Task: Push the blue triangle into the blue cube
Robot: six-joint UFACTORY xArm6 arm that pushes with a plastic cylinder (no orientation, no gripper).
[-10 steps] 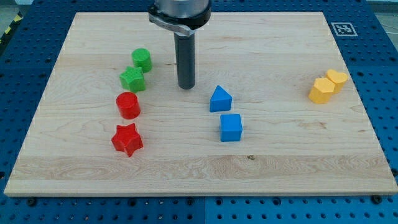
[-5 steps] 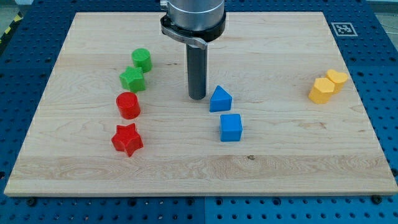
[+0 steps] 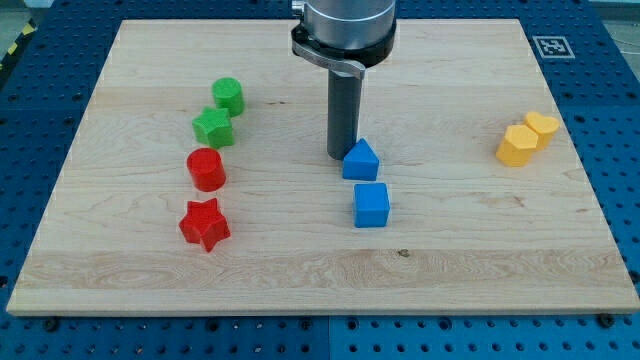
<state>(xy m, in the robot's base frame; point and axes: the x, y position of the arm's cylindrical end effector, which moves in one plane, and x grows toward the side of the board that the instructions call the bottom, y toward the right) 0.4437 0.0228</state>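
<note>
Camera view: eight blocks on wooden board [image 3: 450, 250]. Two blue, two green, two red, two yellow. Blue triangle [image 3: 360, 160], peaked top, sits mid-board, just above blue cube [image 3: 371, 205], small gap between. My tip [image 3: 343, 155] at triangle's upper-left edge, seemingly touching. No pincer, just a rod.

A pale, matt wooden board [image 3: 450, 240] with fine grain and a small dark knot carries matt plastic blocks: above the blue plastic cube [image 3: 371, 205] sits a blue plastic triangle [image 3: 360, 160], both smooth-faced. To the cube's left, the red plastic star [image 3: 204, 224] shows a faintly ribbed surface. The dark rod looks smooth and semi-matt, under a glossy metal collar [image 3: 343, 30].
</note>
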